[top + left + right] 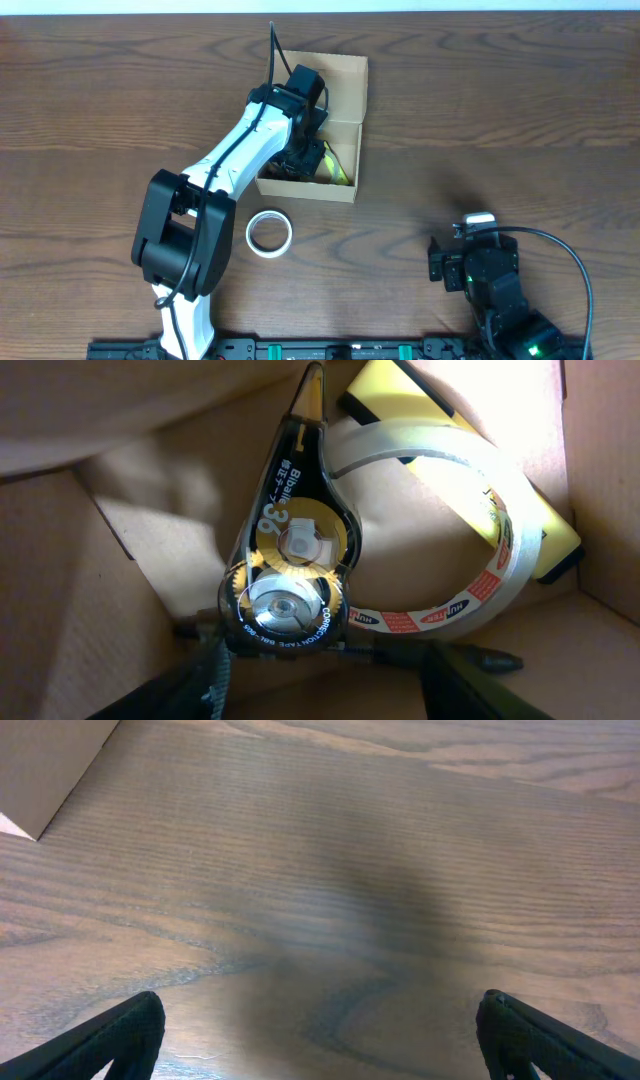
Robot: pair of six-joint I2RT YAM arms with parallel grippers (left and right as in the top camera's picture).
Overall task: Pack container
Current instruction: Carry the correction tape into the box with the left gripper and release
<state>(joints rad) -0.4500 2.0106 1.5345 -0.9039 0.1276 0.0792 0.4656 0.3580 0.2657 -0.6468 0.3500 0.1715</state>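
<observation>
The container (342,68) is a brown cardboard box with its flap lid open toward the far side. My left gripper (300,160) reaches down inside it. In the left wrist view the box floor (120,560) holds a black and gold correction tape dispenser (290,560), a clear tape roll (505,530) and a yellow item (400,390). My left gripper (330,685) has its fingers spread wide just below the dispenser and is not clamped on it. My right gripper (320,1040) is open and empty over bare table.
A white tape roll (269,233) lies on the wooden table just in front of the box. The right arm (490,275) sits at the front right. A corner of the box (45,760) shows at the top left of the right wrist view.
</observation>
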